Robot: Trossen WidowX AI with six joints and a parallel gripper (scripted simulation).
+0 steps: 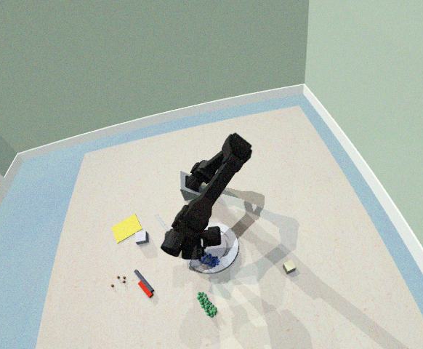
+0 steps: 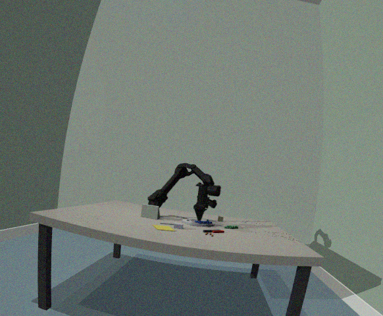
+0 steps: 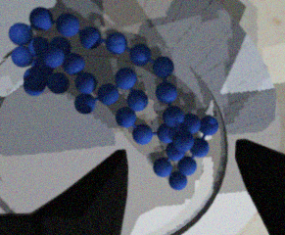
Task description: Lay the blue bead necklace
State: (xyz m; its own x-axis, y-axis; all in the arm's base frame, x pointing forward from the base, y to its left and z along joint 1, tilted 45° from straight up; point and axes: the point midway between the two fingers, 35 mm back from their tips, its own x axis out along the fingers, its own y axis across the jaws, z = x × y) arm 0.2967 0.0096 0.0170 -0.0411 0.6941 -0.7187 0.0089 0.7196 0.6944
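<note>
The blue bead necklace (image 1: 208,259) (image 2: 204,222) (image 3: 182,140) lies bunched in a long, folded heap on the round bead board (image 1: 235,251) (image 3: 49,171). In the wrist view the heap crosses the board's curved dark line at the upper left, and its other end is clustered inside the curve at the right. My gripper (image 2: 199,219) (image 3: 180,153) is open, pointing down low over the board. In the wrist view the clustered end shows between and just beyond the two fingertips, not gripped. In the top view the arm hides the fingertips and part of the board.
A green bead necklace (image 1: 206,305) (image 2: 231,227) lies beside the board. A red and dark bar (image 1: 145,289), several small brown beads, a yellow sheet (image 1: 126,228) (image 2: 164,228) and a pale block (image 1: 141,238) lie to one side. A cream block (image 1: 289,267) (image 2: 220,218) is opposite. A grey panel (image 2: 149,211) stands near the arm's base.
</note>
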